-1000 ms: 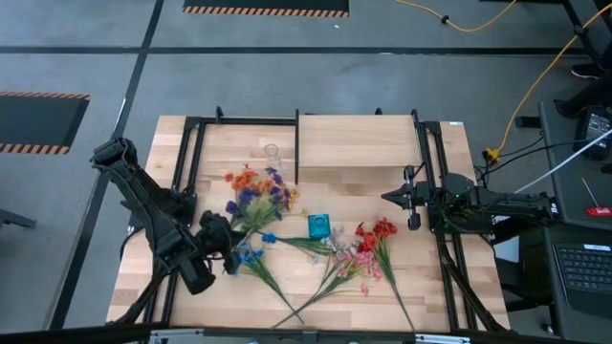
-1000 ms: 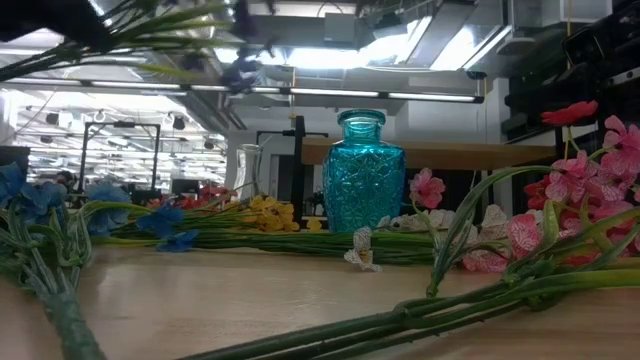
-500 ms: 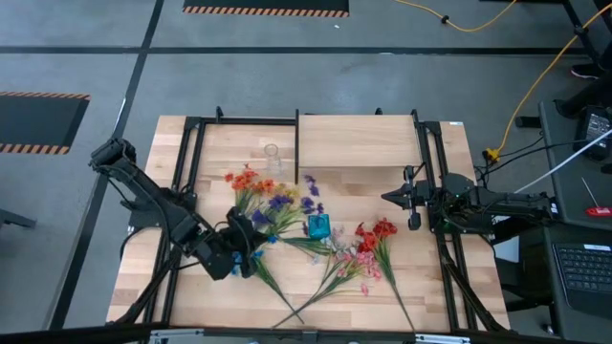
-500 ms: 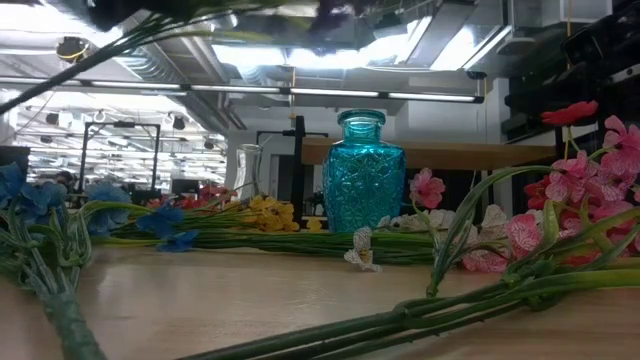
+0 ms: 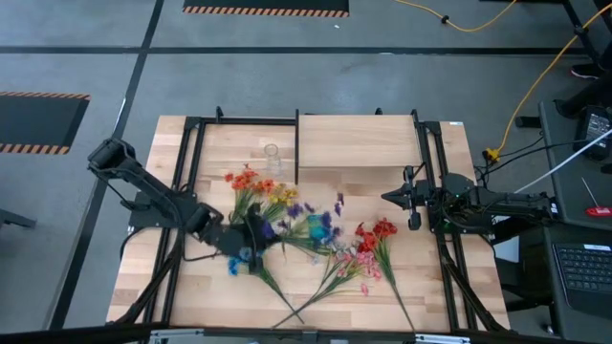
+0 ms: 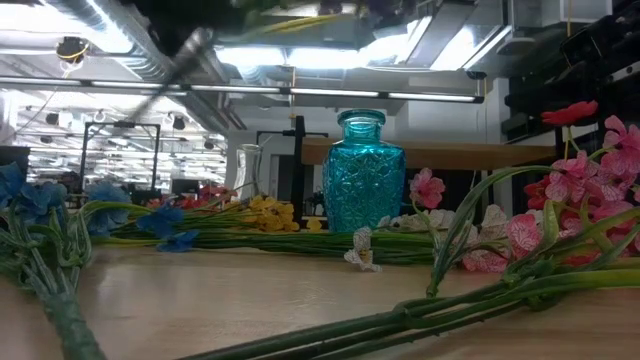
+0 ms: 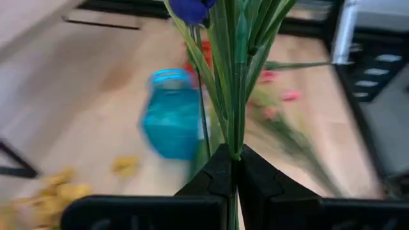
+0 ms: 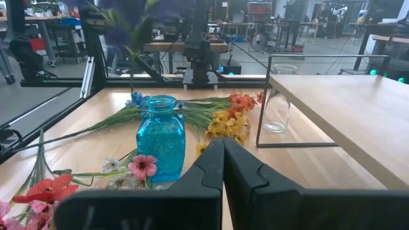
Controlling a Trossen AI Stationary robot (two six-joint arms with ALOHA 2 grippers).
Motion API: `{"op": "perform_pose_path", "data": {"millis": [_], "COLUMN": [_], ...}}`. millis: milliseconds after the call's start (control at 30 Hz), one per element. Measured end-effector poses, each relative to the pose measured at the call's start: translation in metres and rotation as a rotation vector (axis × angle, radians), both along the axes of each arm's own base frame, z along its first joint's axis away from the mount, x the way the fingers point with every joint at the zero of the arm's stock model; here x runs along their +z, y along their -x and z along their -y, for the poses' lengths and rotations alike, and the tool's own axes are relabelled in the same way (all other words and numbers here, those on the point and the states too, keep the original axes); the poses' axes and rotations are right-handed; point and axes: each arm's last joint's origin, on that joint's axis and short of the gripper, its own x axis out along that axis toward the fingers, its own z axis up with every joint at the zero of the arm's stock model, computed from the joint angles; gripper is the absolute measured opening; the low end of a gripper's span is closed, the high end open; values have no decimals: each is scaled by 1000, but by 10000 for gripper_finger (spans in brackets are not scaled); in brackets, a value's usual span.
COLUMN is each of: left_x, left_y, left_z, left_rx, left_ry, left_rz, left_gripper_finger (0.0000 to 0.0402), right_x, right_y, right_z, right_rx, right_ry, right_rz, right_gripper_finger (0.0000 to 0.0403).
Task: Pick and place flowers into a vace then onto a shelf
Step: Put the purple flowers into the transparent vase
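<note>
While the right pincer [image 5: 386, 198] waits pressed together at the table's right side, the left pincer [image 7: 233, 167] pinches purple flower stems [image 7: 236, 76] just above the teal glass vase.

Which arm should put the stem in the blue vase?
Left. Its hand is already shut on a purple-flowered stem and sits close to the blue glass vase. The right hand is shut on nothing, parked at the table's right side.
</note>
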Motion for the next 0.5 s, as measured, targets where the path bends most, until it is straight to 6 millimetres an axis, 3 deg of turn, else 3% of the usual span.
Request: {"op": "perform_pose_path", "data": {"millis": [133, 500], "left_x": [2, 28], "left_y": [11, 64], "left_z": [-28, -78], "left_rx": [45, 56], "left_ry": [-24, -139], "left_rz": [32, 253], "left_gripper_finger": [6, 6], "right_x": [0, 0], "right_y": [0, 0], "right_z": [0, 0], "right_rx": [0, 0], "right_ry": [-4, -1], "right_rz": [0, 0], "right_gripper_finger": [7, 7]}}
